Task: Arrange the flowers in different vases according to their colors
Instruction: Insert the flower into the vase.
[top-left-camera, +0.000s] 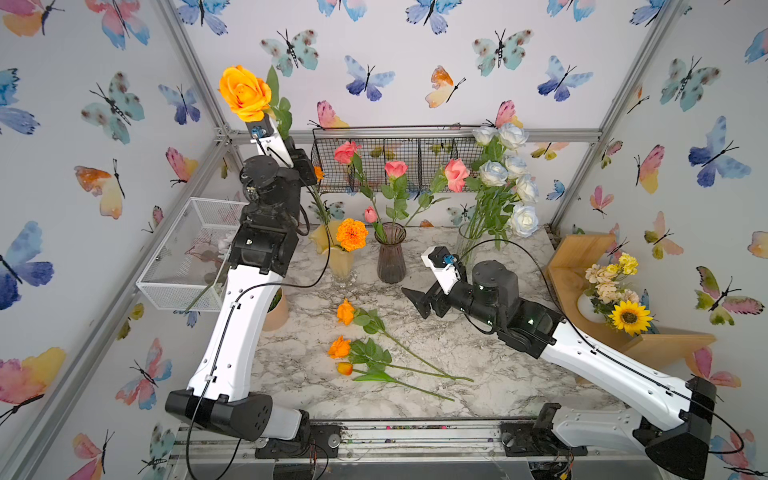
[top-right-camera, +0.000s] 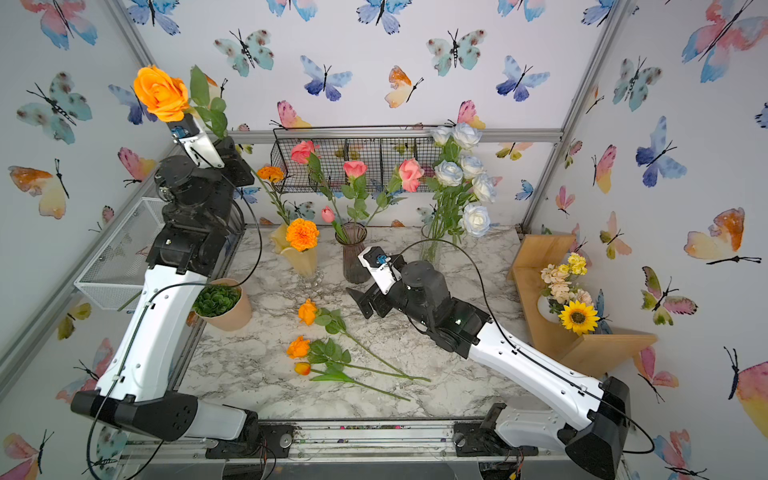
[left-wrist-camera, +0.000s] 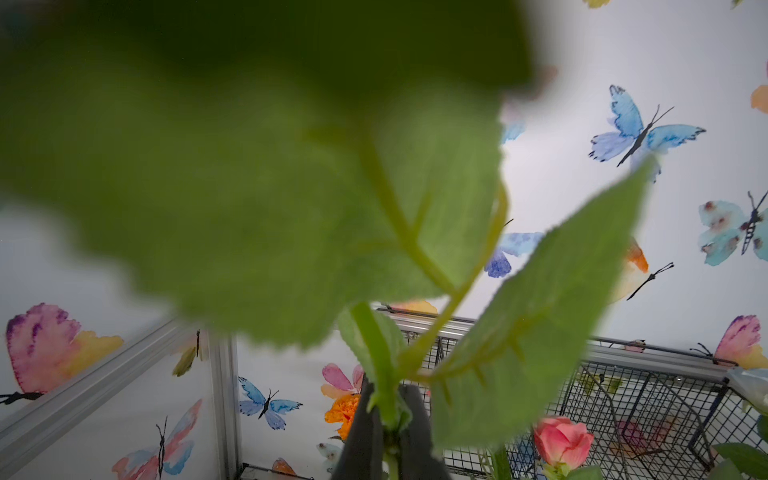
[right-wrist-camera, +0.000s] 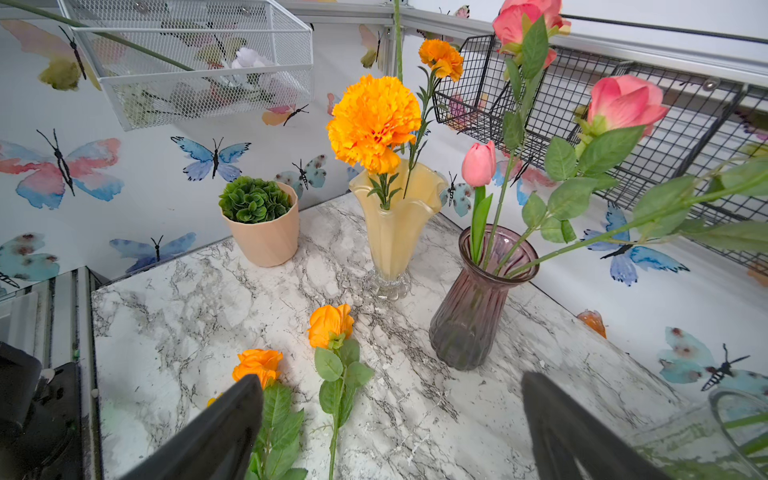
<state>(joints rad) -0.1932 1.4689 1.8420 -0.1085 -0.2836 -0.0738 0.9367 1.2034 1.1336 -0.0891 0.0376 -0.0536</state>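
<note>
Orange rose is held high over the left rear corner of the table. Its stem is clamped between the closed fingers of the left hand, and its leaves are seen blurred and close in the left wrist view.

A large marigold and a smaller marigold are seated in the creamy yellow vase, at the left of the vase row. Three pink roses and a pink tulip are held in the purple vase, at the middle. White-blue roses are bunched in the clear vase, at the right.

A second orange rose, a third orange rose and an orange tulip are laid flat in front of the vases, with stems trailing toward the right front.

The right hand is spread wide and empty, high over the table and just right of the purple vase.

A green succulent is noted left of the yellow vase.
</note>
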